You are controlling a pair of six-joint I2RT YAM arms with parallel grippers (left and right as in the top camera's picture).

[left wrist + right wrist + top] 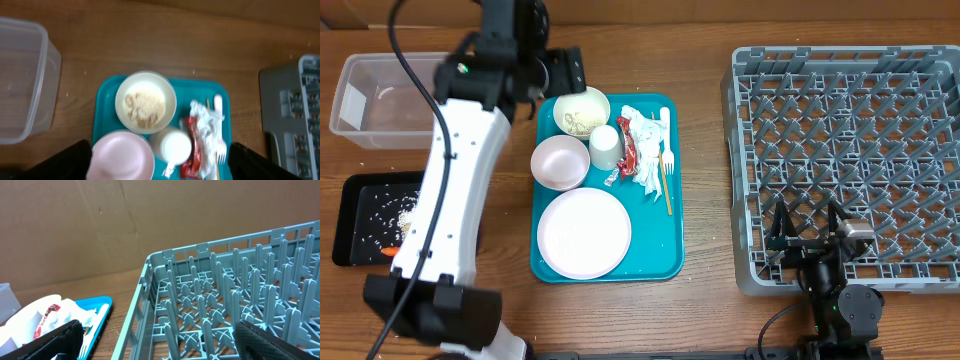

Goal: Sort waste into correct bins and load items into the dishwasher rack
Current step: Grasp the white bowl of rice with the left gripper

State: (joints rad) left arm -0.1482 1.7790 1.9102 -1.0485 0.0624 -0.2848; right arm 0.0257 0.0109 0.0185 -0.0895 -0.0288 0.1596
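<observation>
Wooden table (705,150): teal tray (655,235) carries dishes (584,233) and napkins (648,160), black tray (355,200) holds scraps (400,212), both jaws gape empty.

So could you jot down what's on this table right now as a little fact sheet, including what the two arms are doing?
Teal tray: holds plate, two bowls, cup, napkins, red wrapper, fork
Bowls: crumb bowl has beige scraps; second bowl has none
Black tray: crumbs, orange carrot
Clear tub: far left, behind black tray
Rack: right side, no dishes in it
Left tool: open, hovering by teal tray's far-left corner
Right tool: open, over rack's near-left corner
</observation>
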